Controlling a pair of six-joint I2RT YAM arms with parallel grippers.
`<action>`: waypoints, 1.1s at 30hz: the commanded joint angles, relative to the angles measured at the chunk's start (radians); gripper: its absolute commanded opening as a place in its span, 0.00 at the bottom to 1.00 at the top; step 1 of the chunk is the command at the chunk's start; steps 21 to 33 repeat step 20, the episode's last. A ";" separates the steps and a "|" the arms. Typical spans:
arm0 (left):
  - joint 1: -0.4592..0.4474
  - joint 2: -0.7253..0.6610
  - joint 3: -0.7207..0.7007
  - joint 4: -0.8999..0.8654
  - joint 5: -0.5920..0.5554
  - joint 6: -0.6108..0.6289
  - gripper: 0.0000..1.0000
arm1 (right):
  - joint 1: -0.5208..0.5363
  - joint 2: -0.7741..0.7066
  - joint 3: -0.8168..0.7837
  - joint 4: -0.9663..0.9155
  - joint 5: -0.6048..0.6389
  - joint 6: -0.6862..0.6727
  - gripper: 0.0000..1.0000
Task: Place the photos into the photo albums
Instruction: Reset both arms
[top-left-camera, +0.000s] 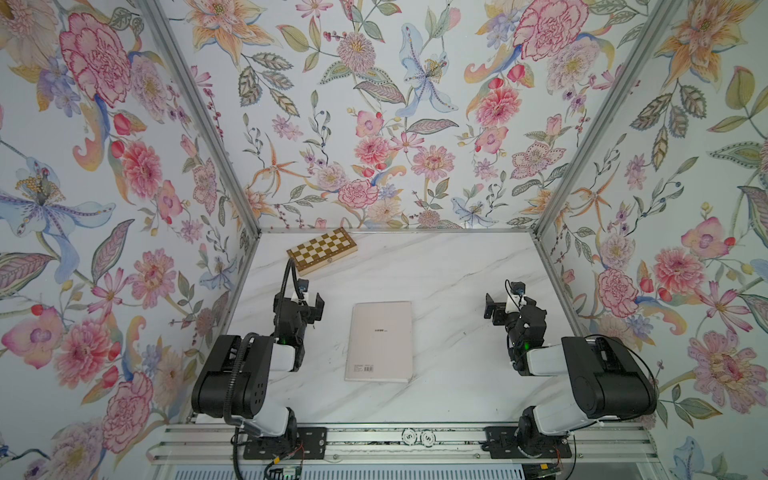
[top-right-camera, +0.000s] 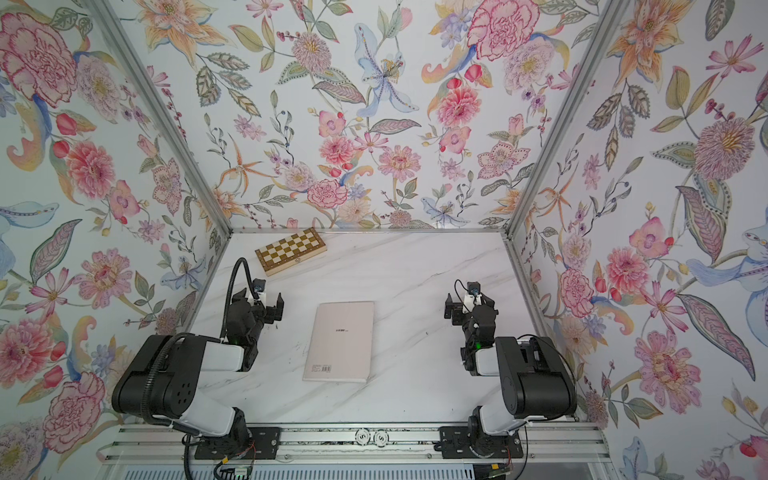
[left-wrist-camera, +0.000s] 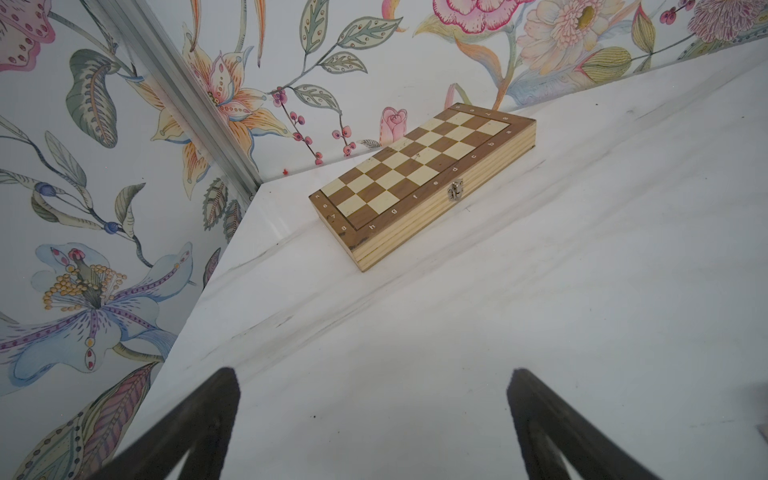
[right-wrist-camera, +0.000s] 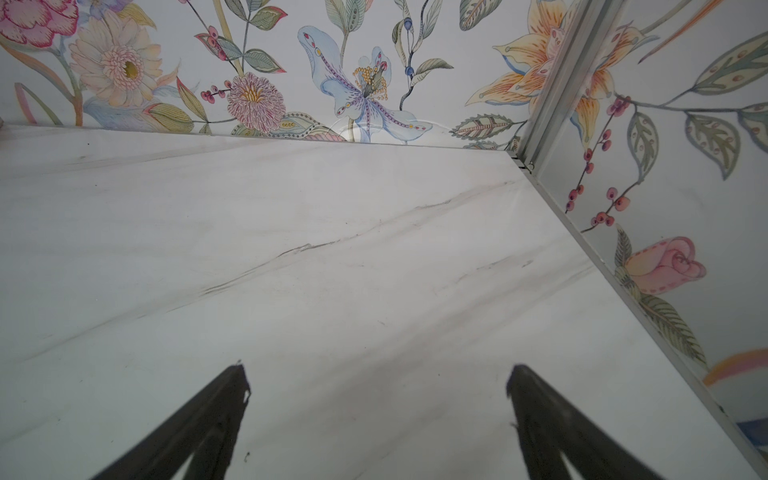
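I count one album (top-left-camera: 380, 340), shut and flat on the table (top-left-camera: 457, 270) just below frame centre in both top views, so I can't see its contents. One chess box (top-left-camera: 322, 250) lies up and left of it, latched. Two grippers flank the album: left gripper (left-wrist-camera: 372, 376) and right gripper (right-wrist-camera: 378, 374), both spread wide and holding nothing.

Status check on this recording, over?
Status: left gripper open, right gripper open, both empty. Closed photo album flat between arms; no photos in view. Far back, chessboard box, apart from album.
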 joint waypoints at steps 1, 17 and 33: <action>-0.009 -0.001 0.010 0.031 -0.012 0.017 0.99 | -0.001 0.008 0.012 0.009 0.002 0.013 0.99; 0.003 0.000 0.018 0.016 0.021 0.014 0.99 | 0.001 0.009 0.011 0.009 0.005 0.013 0.99; 0.002 0.000 0.014 0.023 0.019 0.015 0.99 | 0.000 0.009 0.012 0.009 0.004 0.013 0.99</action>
